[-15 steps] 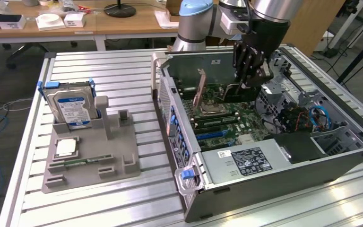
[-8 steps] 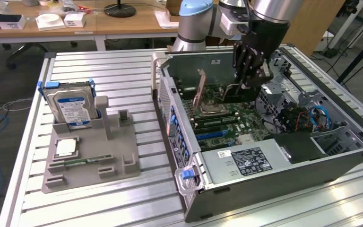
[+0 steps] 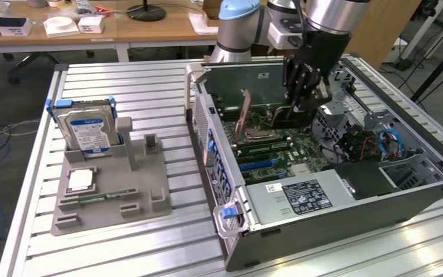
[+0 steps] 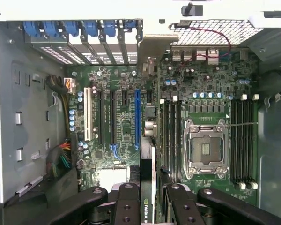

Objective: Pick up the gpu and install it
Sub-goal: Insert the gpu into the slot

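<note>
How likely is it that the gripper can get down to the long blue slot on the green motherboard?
Probably yes. The grey computer case lies open, nothing stands over the long blue slot, and the black gripper, holding the thin dark gpu card edge-on, hangs above that area.

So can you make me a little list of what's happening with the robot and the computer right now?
fingers: gripper shut on the gpu
gpu: held edge-on between the fingers, above the motherboard
computer case: lying open on the table, side panel off
motherboard: green, long blue slot bare
processor socket: nothing on it
hard drive: standing upright in the grey holder, at the exterior view's left
gpu installed: not yet
</note>
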